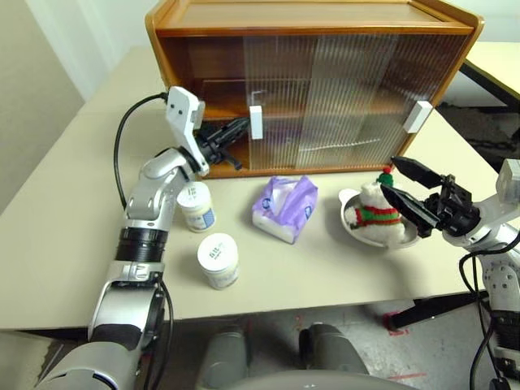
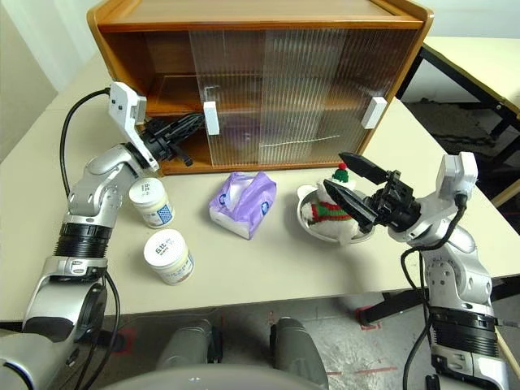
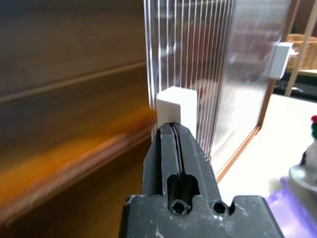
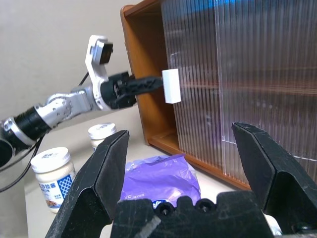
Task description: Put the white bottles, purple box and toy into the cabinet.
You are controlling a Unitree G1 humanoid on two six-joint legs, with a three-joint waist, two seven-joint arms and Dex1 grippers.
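Your left gripper (image 1: pixel 240 127) has its two black fingers pressed together with nothing between them, and the tips sit right at the white handle (image 1: pixel 256 123) of the cabinet's left sliding door, reaching into the open left end of the cabinet (image 1: pixel 309 24). From the left wrist view you see the closed fingers (image 3: pixel 173 148) lined up just below that handle block, with the ribbed translucent door running away beyond it.

Your right gripper (image 1: pixel 406 191) hangs over the right side of the table (image 1: pixel 65 211) with its fingers spread wide apart and empty. It hovers just beside the toy (image 1: pixel 375 210), a white snowman with a striped scarf that sits in a shallow dish (image 1: pixel 351 223).

Moving outward, the purple box (image 1: pixel 285 208) lies on the table in front of the cabinet, between the toy and the bottles, white tissue showing at its top. You have two white bottles upright to its left: one (image 1: pixel 197 206) just beside your left forearm, the other (image 1: pixel 218 260) nearer the table's front edge. The cabinet's second door handle (image 1: pixel 418 116) sits at the far right, and both doors cover the middle and right of the shelves.
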